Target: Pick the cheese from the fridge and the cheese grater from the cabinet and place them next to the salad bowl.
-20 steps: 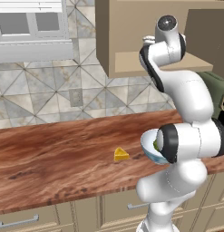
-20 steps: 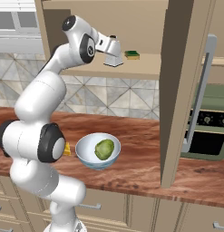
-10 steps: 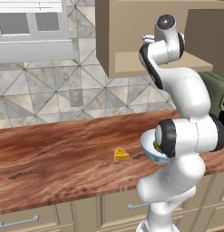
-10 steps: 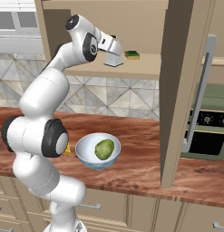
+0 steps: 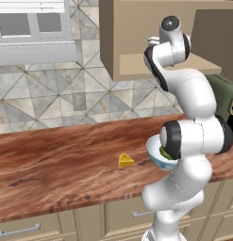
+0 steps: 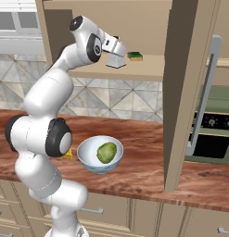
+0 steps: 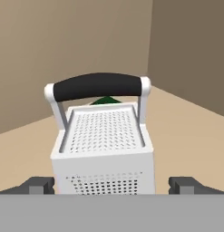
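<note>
The tool (image 7: 111, 186) is reaching into the cabinet (image 6: 148, 28), its fingers spread wide on either side of the cheese grater (image 7: 104, 145) and gripping nothing. The cheese grater is standing upright on the cabinet shelf, with a green-and-yellow block (image 6: 135, 56) at its 3 o'clock. Down on the surface (image 5: 52, 164), the cheese (image 5: 126, 160) is lying at 9 o'clock of the salad bowl (image 6: 100, 153).

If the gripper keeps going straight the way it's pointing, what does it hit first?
Most likely the cheese grater on the cabinet shelf: in the hand view it stands dead ahead of the gripper, between the open jaws. How much gap remains is unclear.
</note>
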Motion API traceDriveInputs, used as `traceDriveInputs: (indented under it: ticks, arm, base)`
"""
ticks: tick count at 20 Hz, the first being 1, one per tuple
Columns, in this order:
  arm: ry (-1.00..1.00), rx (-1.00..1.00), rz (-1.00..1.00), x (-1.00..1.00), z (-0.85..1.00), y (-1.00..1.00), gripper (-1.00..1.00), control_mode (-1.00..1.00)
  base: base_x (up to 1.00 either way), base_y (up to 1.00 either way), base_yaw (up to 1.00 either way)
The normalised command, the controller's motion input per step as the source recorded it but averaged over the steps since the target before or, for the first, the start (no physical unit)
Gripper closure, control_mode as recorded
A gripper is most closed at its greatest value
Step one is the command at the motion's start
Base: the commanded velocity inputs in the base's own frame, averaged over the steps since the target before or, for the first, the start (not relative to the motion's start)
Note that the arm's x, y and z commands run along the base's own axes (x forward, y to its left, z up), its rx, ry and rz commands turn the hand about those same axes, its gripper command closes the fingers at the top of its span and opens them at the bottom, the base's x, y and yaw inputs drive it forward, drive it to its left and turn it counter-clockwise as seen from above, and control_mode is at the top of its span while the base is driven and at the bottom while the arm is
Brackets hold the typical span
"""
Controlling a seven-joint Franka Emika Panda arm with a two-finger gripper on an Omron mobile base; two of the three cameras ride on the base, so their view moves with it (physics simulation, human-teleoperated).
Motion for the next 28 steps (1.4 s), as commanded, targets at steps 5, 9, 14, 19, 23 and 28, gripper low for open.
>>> traceDriveInputs:
  ticks: [5,9,14,19,23,28]
  arm:
    - [0.0,0.0,-0.02,0.09,-0.04,0.0,-1.0,-1.0]
    - [0.0,0.0,-0.03,0.06,-0.05,-0.03,-1.0,-1.0]
    - [0.0,0.0,-0.03,0.08,-0.09,-0.04,-1.0,-1.0]
    - [-0.03,0.0,0.0,0.01,-0.03,-0.02,1.0,-1.0]
    - [-0.05,0.0,0.0,-0.06,0.0,-0.01,1.0,-1.0]
    - [-0.04,0.01,0.0,-0.28,0.0,0.0,1.0,-1.0]
  base:
    - [0.0,0.0,0.0]
    - [0.0,0.0,0.0]
    - [0.0,0.0,0.0]
    - [0.0,0.0,0.0]
    - [0.0,0.0,0.0]
    - [0.0,0.0,0.0]
